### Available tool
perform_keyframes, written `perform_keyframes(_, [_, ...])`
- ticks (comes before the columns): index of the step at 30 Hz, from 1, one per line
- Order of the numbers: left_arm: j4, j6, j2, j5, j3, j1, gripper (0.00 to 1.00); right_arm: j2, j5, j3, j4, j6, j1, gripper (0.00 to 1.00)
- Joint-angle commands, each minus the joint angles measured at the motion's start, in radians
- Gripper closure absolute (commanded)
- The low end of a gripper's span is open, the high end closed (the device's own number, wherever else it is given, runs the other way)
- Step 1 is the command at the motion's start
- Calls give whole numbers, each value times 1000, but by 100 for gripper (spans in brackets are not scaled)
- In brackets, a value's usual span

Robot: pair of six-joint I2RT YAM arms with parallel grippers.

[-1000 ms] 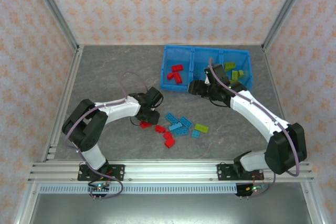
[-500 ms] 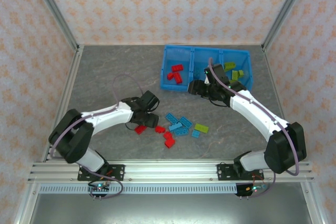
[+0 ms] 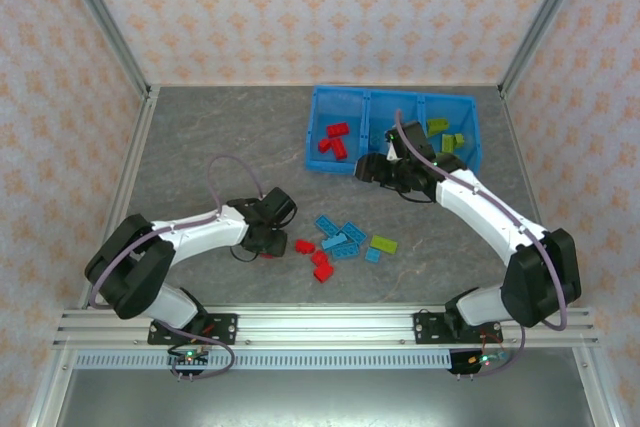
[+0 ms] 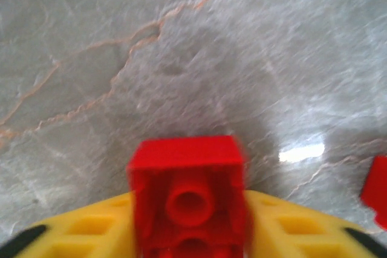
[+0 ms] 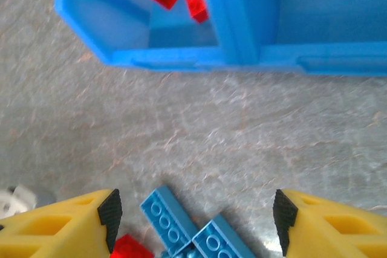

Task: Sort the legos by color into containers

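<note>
One red brick (image 4: 187,191) is pinched between the jaws of the left gripper (image 3: 264,239), beside the loose pile. Its compartment (image 3: 342,107) — the tray's left one, already holding reds — lies farther back and to the right. The right gripper (image 5: 195,212) hangs spread and empty, nearer the tray.

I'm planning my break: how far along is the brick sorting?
Done: several red bricks lie in the left compartment of the tray, green ones in the right. In hand: the left pincer grips a red brick; the right pincer is open. Left: blue bricks, loose red bricks and one green brick on the table.
</note>
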Motion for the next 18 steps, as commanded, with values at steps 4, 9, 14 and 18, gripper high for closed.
perform_keyframes(4, [52, 3, 28, -38, 12, -6, 76, -58, -229, -63, -162, -162, 127, 29])
perform_keyframes(9, [95, 11, -51, -95, 61, -6, 88, -127, -169, -117, -61, -58, 179, 21])
perform_keyframes(14, [87, 144, -17, -170, 311, -5, 89, -202, 52, -158, 84, 32, 179, 18])
perform_keyframes(18, [68, 224, 173, -161, 614, -5, 89, -277, 182, -184, 124, 59, 179, 15])
